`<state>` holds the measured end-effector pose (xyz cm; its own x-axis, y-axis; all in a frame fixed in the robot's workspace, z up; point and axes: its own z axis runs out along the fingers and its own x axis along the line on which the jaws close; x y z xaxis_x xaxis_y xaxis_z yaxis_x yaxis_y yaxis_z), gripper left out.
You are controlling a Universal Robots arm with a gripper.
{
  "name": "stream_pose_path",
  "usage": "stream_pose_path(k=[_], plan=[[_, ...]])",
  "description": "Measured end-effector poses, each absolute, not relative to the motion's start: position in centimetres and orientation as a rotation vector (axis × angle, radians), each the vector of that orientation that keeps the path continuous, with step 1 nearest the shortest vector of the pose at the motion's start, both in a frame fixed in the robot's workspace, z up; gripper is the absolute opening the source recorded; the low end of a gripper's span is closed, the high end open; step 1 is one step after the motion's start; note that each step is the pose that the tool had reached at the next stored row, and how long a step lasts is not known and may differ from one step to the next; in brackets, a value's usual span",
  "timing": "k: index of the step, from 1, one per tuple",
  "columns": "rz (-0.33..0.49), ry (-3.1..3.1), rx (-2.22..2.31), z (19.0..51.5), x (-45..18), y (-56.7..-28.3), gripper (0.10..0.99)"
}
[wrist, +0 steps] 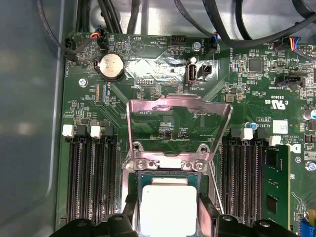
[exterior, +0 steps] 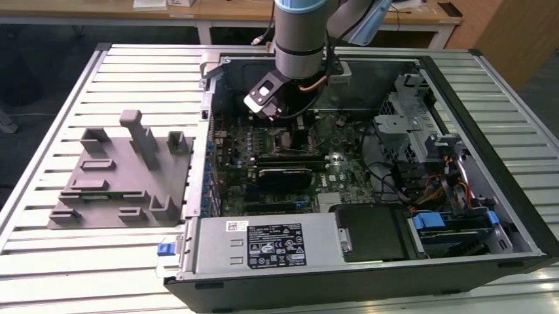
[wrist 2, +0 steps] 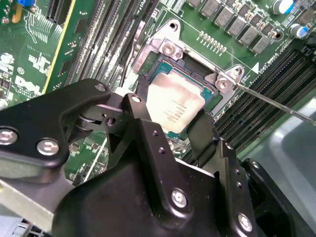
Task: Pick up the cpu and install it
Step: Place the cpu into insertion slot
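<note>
In the exterior view the open computer case lies on the slatted tabletop, with the grey fixture block at its nine o'clock, well apart from the work. The arm comes down from twelve o'clock into the case, over the part of the motherboard at about eleven o'clock from the case's middle.

In both wrist views the tool is open around the cpu, a black finger beside each of two opposite edges. The cpu is level, silver top up, right at the socket, inside its metal frame; I cannot tell whether it is fully seated.

In the first wrist view the load plate stands raised beyond the cpu, between the banks of memory slots. The thin lever is free of the frame and angles away from it.
</note>
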<state>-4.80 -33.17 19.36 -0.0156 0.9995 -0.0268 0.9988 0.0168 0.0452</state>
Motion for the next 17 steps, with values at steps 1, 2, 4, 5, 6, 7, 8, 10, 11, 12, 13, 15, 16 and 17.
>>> stream_pose_path(k=[1,2,4,5,6,7,8,10,11,12,13,15,16,17], plan=[[0.021,2.203,2.168,19.37,-4.80,-33.17,0.592],[0.021,2.203,2.168,19.44,-4.80,-33.18,0.592],[0.021,2.203,2.168,19.64,-4.80,-33.17,0.592],[0.021,2.203,2.168,19.76,-4.80,-33.17,0.592],[0.021,2.203,2.168,19.88,-4.80,-33.17,0.592],[0.021,2.203,2.168,20.01,-4.80,-33.17,0.592],[0.021,2.203,2.168,20.14,-4.80,-33.17,0.592],[0.021,2.203,2.168,20.34,-4.80,-33.17,0.592],[0.021,2.203,2.168,20.36,-4.80,-33.17,0.592],[0.021,2.203,2.168,20.36,-4.80,-33.17,0.592],[0.021,2.203,2.168,20.36,-4.80,-33.17,0.592],[0.021,2.203,2.168,20.37,-4.80,-33.17,0.592],[0.021,2.203,2.168,20.37,-4.80,-33.17,0.592],[0.021,2.203,2.168,20.37,-4.80,-33.17,0.592]])
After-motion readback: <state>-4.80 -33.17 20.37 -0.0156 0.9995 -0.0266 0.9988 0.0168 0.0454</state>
